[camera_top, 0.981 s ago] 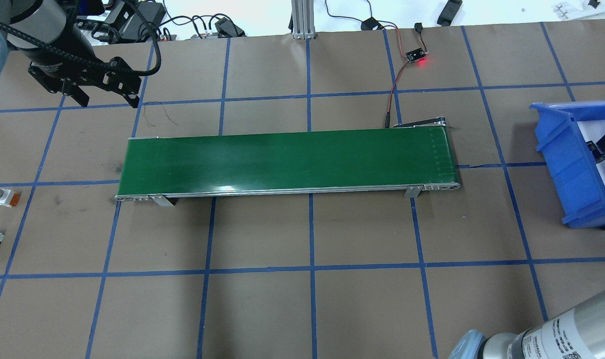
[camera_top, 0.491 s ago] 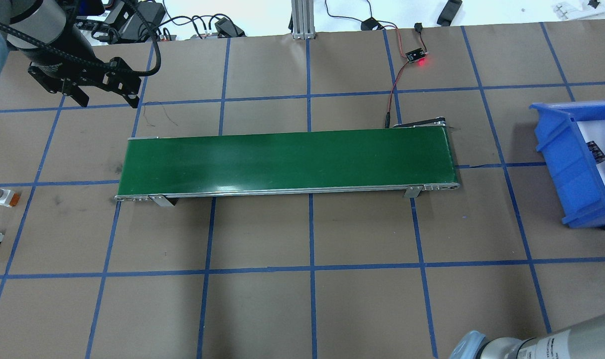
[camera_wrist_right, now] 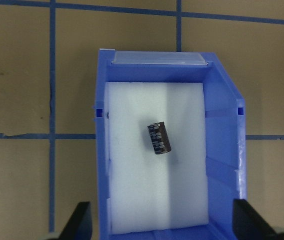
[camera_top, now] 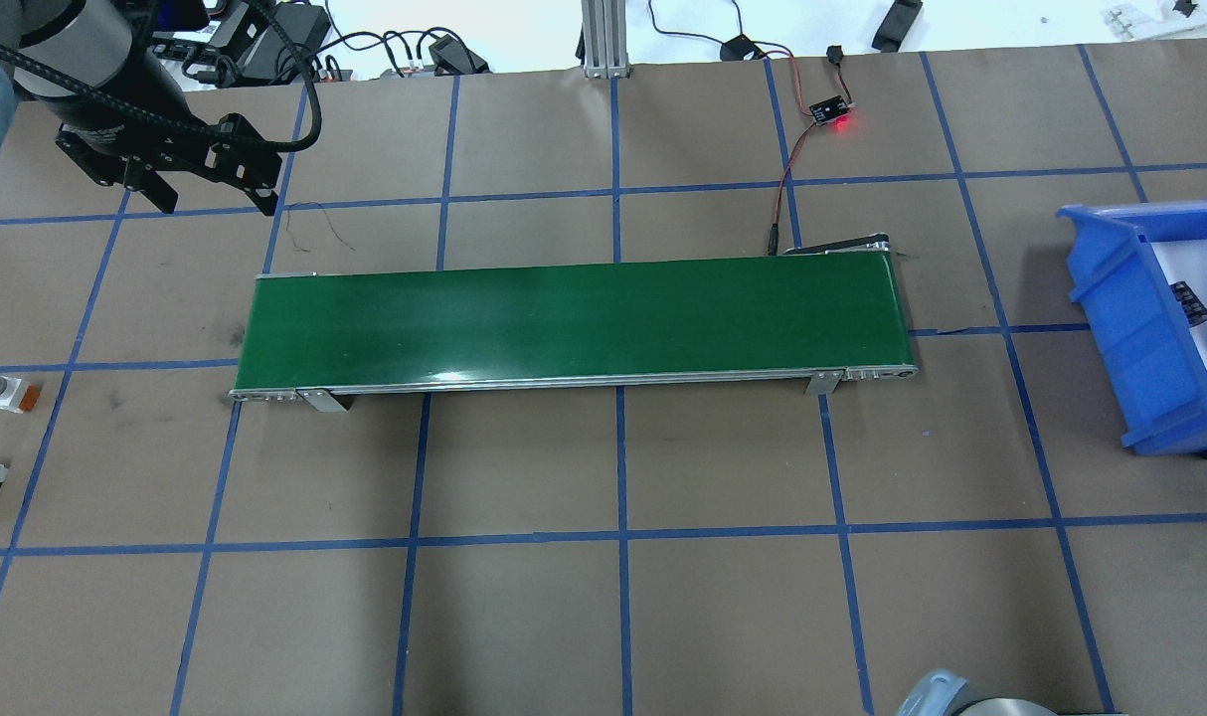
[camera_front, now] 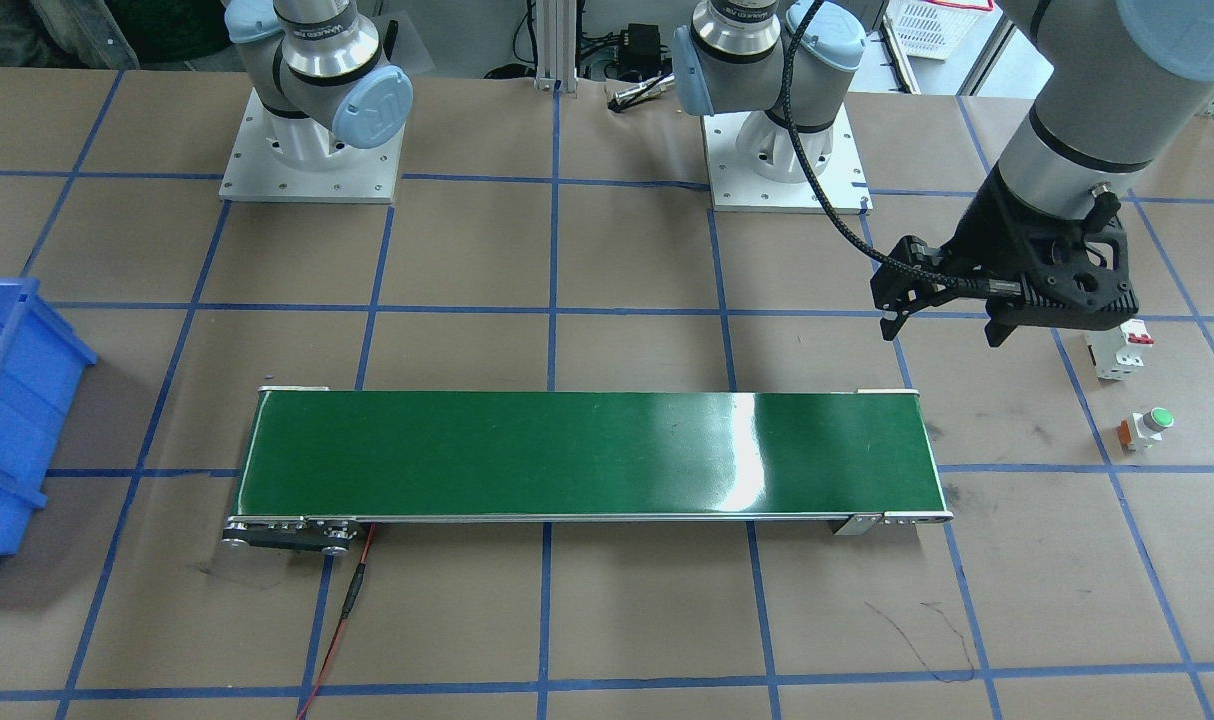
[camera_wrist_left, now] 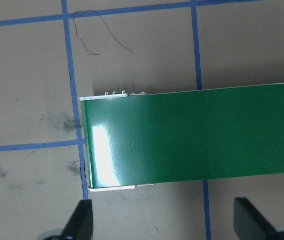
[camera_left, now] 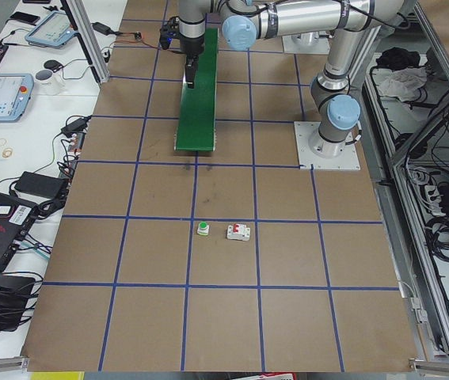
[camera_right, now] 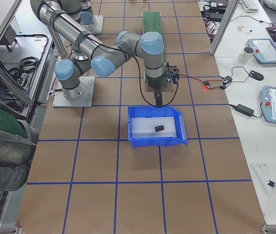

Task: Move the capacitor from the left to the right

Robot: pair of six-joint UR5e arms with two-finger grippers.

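Right, the capacitor (camera_wrist_right: 159, 138) lay on its side on the white foam pad (camera_wrist_right: 131, 200) inside the blue bin (camera_wrist_right: 222, 165), at the right end of the surface (camera_top: 524, 617). The right claw (camera_wrist_right: 163, 220) hung over the bin, jaws spread wide, empty. Further along sat the green conveyor belt (camera_top: 574, 318). The left claw (camera_wrist_left: 165, 220) hovered near the belt's left end, jaws also wide apart, gripping nothing. Beyond it, a green-capped push-button (camera_front: 1147, 428) and a red-switch breaker (camera_front: 1117, 348) sat side by side, apart
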